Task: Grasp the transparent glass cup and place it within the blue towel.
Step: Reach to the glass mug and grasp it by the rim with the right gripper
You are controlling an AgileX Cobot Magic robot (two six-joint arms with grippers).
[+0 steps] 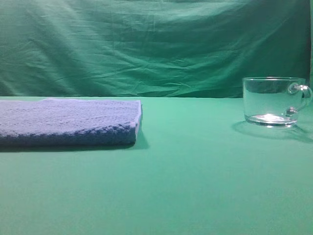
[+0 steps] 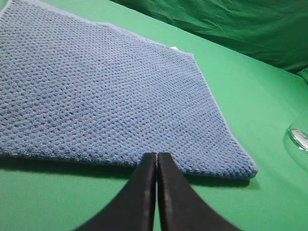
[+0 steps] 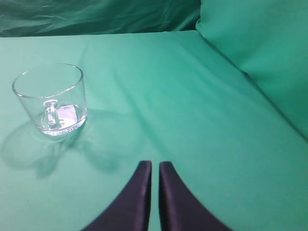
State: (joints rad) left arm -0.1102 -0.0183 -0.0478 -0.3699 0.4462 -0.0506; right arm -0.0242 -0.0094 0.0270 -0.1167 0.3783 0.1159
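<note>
Nothing of the task is judged done: the cup point(image 1: 274, 101) stands upright on the table point(image 1: 195, 186), well apart from the towel point(image 1: 68, 121), ungrasped. Grasping, carrying and placing are all left. Both the left claw point(image 2: 157, 161) and the right claw point(image 3: 155, 168) are seen pressed together, holding nothing. Neither claw is shown in the high view; the cup's handle, turned toward the right claw, is shown by the right wrist view.
</note>
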